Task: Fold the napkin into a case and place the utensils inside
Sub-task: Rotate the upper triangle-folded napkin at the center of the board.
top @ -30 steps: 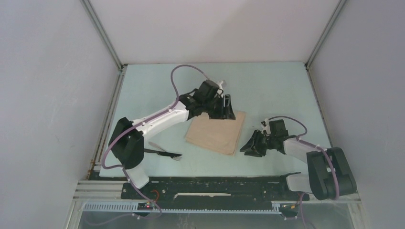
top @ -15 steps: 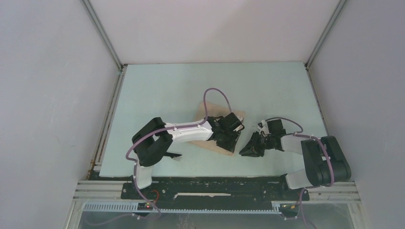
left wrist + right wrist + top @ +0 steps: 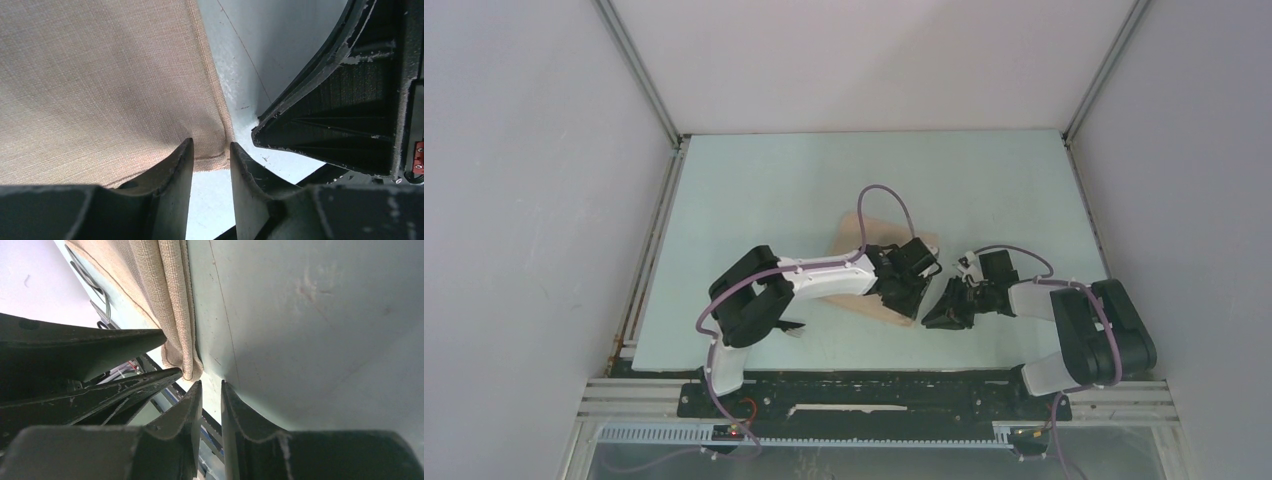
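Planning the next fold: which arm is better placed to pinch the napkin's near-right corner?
Left. The left gripper straddles the napkin corner; the right gripper points at the table beside it.

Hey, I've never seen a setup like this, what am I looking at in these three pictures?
Two robot arms are bolted at a table's near edge. The wide picture looks down from above; the other two come from a camera on each wrist. A tan napkin lies folded on the table. The left gripper straddles its near corner, jaws apart, not visibly pinching. The right gripper sits beside that corner, empty, jaws nearly together. Dark utensils peek out beside the left arm.
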You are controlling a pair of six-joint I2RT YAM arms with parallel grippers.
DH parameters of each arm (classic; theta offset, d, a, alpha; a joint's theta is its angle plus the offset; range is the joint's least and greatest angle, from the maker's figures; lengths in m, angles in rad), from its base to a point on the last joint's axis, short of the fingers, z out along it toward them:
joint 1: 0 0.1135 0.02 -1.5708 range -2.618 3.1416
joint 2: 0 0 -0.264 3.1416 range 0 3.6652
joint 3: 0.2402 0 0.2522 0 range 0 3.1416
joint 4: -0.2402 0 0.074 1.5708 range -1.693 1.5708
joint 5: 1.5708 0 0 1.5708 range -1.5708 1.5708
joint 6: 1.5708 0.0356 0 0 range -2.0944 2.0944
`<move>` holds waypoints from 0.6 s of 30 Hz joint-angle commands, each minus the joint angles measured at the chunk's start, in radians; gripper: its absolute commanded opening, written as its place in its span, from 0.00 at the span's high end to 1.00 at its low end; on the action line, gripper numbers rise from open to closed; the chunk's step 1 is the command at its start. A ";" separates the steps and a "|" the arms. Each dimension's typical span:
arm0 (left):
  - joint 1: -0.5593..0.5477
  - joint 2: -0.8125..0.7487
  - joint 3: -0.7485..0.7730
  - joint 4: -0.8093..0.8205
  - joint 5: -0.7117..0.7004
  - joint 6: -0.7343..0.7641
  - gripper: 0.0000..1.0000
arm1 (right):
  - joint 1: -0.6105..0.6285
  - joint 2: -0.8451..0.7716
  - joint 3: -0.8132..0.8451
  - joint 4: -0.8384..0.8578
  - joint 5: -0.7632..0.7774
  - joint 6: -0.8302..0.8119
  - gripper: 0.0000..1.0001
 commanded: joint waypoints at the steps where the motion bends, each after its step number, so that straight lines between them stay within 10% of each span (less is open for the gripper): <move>1: -0.013 0.017 0.035 -0.003 -0.009 0.014 0.63 | 0.013 0.014 0.021 0.027 0.003 -0.007 0.72; 18: -0.031 -0.023 0.067 -0.043 -0.012 0.006 0.93 | 0.023 0.038 0.021 0.053 -0.001 0.000 0.73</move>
